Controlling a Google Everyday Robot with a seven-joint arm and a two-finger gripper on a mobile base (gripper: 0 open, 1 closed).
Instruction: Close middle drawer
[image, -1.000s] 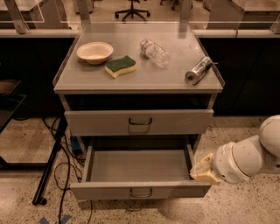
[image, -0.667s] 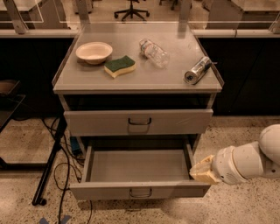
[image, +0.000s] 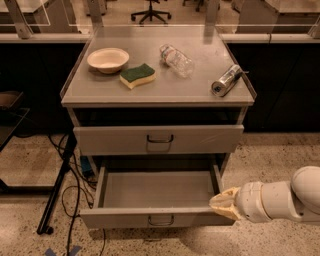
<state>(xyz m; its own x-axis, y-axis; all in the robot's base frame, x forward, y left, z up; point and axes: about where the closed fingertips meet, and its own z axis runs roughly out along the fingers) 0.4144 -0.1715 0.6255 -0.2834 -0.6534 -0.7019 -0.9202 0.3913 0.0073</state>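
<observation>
Gripper (image: 223, 204) has dropped slightly and shifted left since earlier frame; now at right front corner of middle drawer (image: 125, 218), contact uncertain. Drawer unmoved, pulled well out below upper drawer (image: 115, 140). Closing push judged not yet begun. Gripper opening: shut. Arm cut off at right edge.

Speckled floor (image: 280, 152), ofc chair (image: 150, 11) at back, dim rm.

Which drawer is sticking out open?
The middle drawer, the lower of the two showing, is pulled out so you can see inside. The upper drawer above it is shut flat. The gripper sits at the open one's right front corner.
</observation>
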